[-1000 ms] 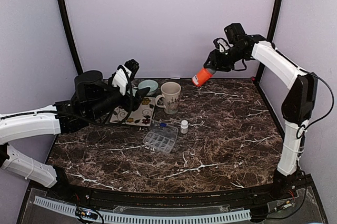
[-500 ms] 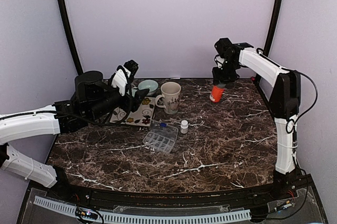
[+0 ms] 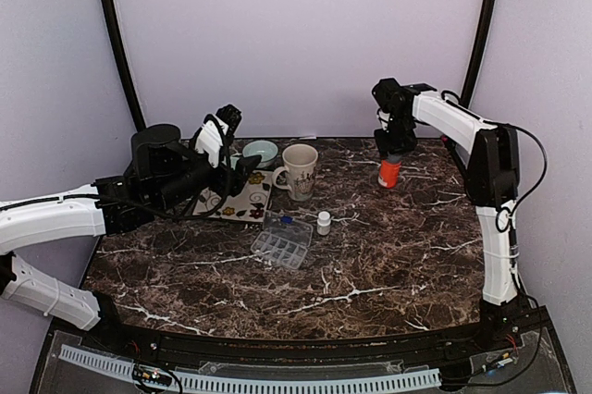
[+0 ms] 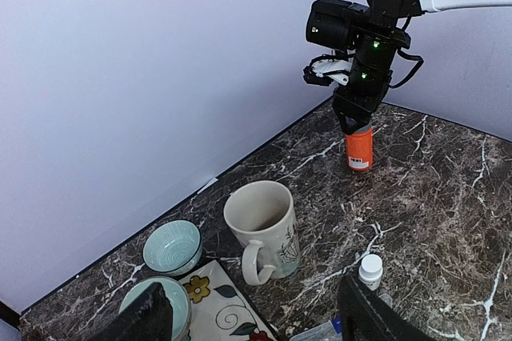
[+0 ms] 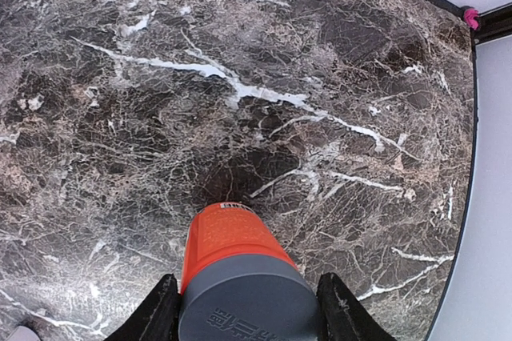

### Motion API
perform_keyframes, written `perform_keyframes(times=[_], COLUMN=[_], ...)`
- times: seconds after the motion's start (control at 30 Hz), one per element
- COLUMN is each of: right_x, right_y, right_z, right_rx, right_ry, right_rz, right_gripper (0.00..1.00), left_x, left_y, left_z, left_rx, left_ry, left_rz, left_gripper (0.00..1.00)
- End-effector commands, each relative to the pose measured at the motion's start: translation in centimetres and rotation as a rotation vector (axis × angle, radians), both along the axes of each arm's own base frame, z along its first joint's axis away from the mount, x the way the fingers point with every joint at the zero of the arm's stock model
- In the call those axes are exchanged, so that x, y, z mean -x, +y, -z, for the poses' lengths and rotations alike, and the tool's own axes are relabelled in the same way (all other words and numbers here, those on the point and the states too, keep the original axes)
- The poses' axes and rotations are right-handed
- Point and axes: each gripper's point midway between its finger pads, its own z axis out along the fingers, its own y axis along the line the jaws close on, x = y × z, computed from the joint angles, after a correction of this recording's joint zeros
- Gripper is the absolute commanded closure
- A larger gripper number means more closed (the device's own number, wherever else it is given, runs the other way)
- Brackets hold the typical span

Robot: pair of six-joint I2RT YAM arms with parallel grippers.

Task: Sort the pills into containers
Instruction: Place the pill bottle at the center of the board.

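An orange pill bottle (image 3: 390,173) with a grey cap stands upright at the back right of the marble table; I cannot tell whether its base touches the top. My right gripper (image 3: 394,148) is shut on its cap end from above. It also shows in the right wrist view (image 5: 232,245) and the left wrist view (image 4: 359,149). A clear pill organizer (image 3: 282,244) lies mid-table with a small white bottle (image 3: 324,222) beside it. My left gripper (image 3: 237,168) is open and empty, hovering over the floral tray (image 3: 239,202), its fingers (image 4: 364,313) wide apart.
A cream mug (image 3: 300,170) stands behind the organizer. A small teal bowl (image 3: 260,152) sits at the back, and a second teal bowl (image 4: 152,301) rests on the tray. Purple walls and black posts close off the back and sides.
My right arm swung the orange bottle from a high tilted hold down and slightly right, turning it upright near the table top. The left arm has not moved.
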Motion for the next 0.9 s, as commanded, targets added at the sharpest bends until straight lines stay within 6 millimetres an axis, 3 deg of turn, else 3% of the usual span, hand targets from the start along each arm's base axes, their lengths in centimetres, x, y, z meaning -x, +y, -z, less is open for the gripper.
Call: perform_keyframes(times=[0.0, 0.17, 0.6, 0.87], right_x=[-1.0, -0.8, -0.1, 0.4], right_y=[0.0, 0.0, 0.0, 0.0], right_z=[0.3, 1.3, 2.9, 2.7], right_rx=[0.014, 0.013, 0.002, -0.016], right_ry=[-0.032, -0.013, 0.011, 0.007], right_rz=[0.005, 0.002, 0.005, 0.014], right_gripper=[1.0, 0.96, 0.72, 0.56], left_x=[0.3, 0.2, 0.3, 0.4], left_y=[0.6, 0.4, 0.7, 0.8], left_z=[-0.7, -0.6, -0.4, -0.5], left_rx=[0.035, 0.033, 0.038, 0.039], left_ry=[0.004, 0.011, 0.019, 0.015], left_rz=[0.0, 0.003, 0.0, 0.001], left_gripper=[0.26, 0.26, 0.26, 0.26])
